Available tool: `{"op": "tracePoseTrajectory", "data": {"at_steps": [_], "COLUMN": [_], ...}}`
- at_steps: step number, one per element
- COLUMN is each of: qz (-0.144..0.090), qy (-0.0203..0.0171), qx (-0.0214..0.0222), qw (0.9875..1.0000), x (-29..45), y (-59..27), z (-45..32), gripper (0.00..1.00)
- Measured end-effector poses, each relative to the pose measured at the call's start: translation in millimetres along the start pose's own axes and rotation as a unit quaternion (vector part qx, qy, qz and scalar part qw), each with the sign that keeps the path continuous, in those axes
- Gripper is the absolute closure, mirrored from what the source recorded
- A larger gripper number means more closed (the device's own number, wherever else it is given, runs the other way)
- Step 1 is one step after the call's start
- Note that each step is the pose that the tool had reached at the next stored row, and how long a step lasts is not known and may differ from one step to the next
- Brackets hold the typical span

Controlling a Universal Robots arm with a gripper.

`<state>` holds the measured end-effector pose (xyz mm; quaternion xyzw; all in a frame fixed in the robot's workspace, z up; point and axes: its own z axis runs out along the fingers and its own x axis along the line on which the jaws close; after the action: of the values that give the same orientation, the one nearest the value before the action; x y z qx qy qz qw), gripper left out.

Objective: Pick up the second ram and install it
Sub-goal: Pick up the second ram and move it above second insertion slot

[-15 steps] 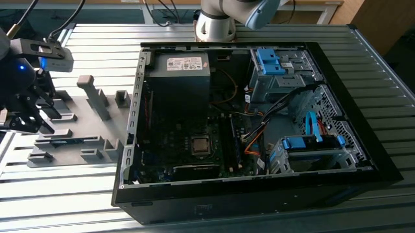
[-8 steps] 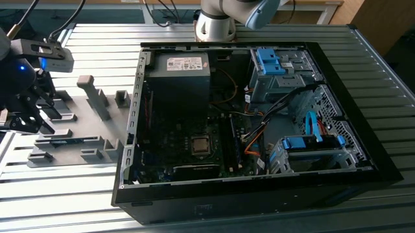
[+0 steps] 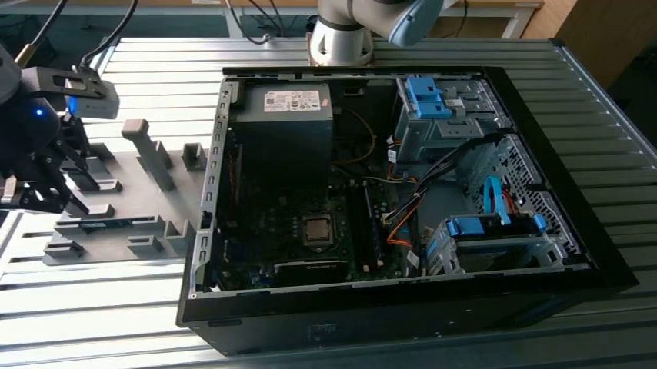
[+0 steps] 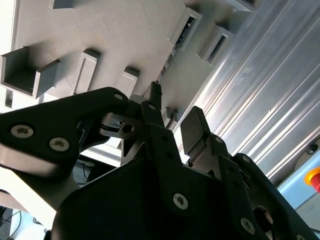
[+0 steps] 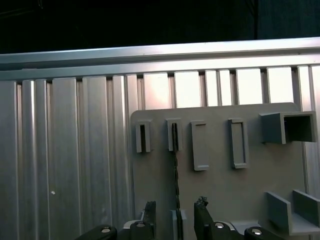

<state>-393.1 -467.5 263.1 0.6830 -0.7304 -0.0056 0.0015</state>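
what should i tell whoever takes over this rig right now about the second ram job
Gripper: open, low over the grey holder plate, one finger either side of the second ram.
Second ram: on edge in its holder slots, not gripped.
Computer case: open, to the exterior view's right of the plate.
Done: gripper lined up on the ram. Left: grasp, lift, install.

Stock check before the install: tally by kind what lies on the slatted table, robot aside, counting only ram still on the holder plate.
Open computer case: 1
Grey holder plate: 1
Second ram, on edge in the plate's slot blocks: 1
Total: 3
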Motion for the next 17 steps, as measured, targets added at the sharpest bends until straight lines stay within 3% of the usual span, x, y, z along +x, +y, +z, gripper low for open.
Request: {"op": "tracePoseTrajectory", "data": {"at_steps": [8, 17], "qz": [-0.012, -0.012], "qy": [0.0, 0.0], "qx": [-0.0001, -0.0001], "qw": [0.9999, 0.9999], "x": [1.6, 1.6], "y": [1.3, 1.5], "z": [11.5, 13.1], "gripper": [0.57, 0.57]}}
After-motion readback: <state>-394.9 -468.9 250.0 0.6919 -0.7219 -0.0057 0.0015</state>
